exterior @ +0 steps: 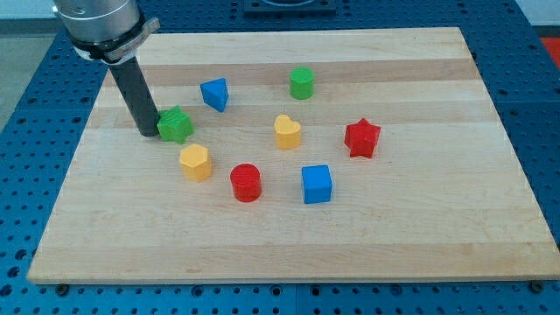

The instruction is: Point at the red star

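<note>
The red star [361,138] lies on the wooden board [289,236] at the view's right of centre. My tip [146,133] is at the view's left, right beside the left edge of a green star [175,124], far left of the red star. Between them lie a yellow heart [287,131], a blue triangular block [214,94] and a green cylinder [302,83].
A yellow hexagonal block [195,162], a red cylinder [247,182] and a blue cube [317,184] lie in the lower middle of the board. The board rests on a blue perforated table [26,157].
</note>
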`<state>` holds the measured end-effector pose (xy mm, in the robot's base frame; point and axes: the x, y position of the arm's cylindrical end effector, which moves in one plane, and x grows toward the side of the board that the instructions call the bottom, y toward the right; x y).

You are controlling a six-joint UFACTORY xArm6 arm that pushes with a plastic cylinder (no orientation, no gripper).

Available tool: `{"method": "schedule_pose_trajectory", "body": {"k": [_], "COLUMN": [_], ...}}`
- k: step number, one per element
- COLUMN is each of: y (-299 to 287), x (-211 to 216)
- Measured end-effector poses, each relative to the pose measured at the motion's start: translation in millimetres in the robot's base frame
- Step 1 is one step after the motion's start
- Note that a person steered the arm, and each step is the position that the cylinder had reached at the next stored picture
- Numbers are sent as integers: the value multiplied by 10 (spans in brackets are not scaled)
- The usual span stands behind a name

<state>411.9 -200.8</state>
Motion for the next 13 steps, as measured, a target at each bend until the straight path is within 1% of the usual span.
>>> {"method": "schedule_pose_trajectory", "body": {"k": [1,2,3,4,6,7,8,9,11,12,13], "y": [-10,-177,-344,-365,-336,15,683,1269,2772,3251,3263], "x": [0,0,91,370,1182,1616,1961,2064,2059,1892,1636]}}
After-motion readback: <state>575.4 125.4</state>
